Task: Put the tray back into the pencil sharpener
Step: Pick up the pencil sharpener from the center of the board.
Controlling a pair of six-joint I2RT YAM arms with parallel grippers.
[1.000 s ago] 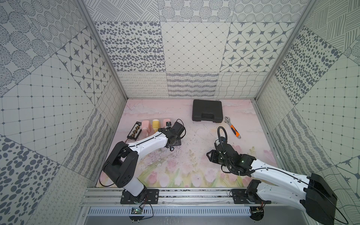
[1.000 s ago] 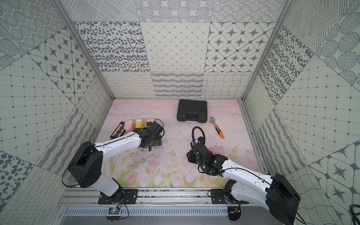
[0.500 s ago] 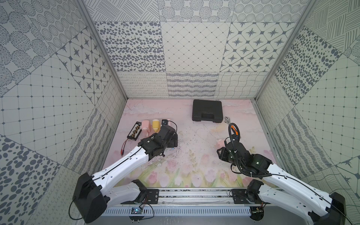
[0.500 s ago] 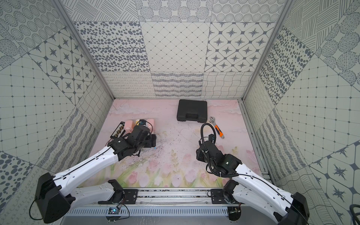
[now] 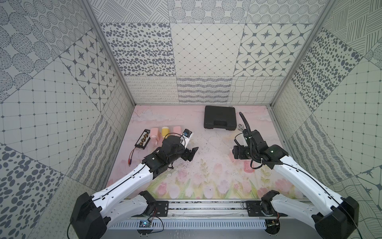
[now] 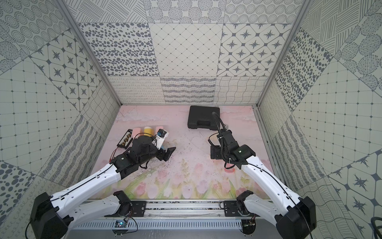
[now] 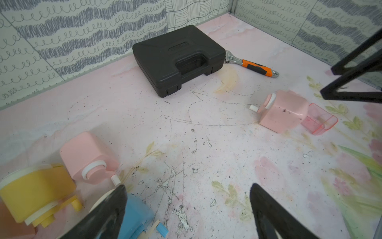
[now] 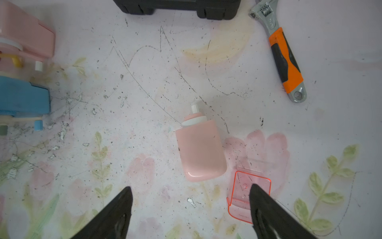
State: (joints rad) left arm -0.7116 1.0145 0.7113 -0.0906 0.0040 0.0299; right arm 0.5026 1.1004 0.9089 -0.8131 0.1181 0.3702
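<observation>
Right wrist, pencil sharpener (image 8: pixel 200 149): pink, lying flat on the mat (image 8: pixel 144 87), white crank end towards the black case (image 8: pixel 177 6). The case is cut off by the frame.
Right wrist, tray (image 8: pixel 239 196): clear red, out of the sharpener, on the mat just beside its rounded base. One corner is covered by my finger.
Right wrist, right gripper (image 8: pixel 190 186): my fingers are spread apart with nothing clamped; only the tips are in frame.
Right wrist, wrench (image 8: pixel 285 60): orange grip, jaw end cut off by the frame.
Left wrist, left gripper (image 7: pixel 188 186): my fingers are apart over bare mat, holding nothing. Their lower parts are cut off.
Left wrist, tray: at the sharpener's base end. The body overlaps its near edge, so I cannot tell whether they touch.
Left wrist, spare sharpeners: pink (image 7: pixel 88 157) seen whole. Yellow (image 7: pixel 37 196) and blue (image 7: pixel 136 215) are blurred, and the blue is partly behind my finger.
Top views, tray: a faint red patch by my right forearm in both top views.
Top views, pencil sharpener: hidden under my right arm.
Top views, grippers: dark shapes; finger spread hard to make out.
</observation>
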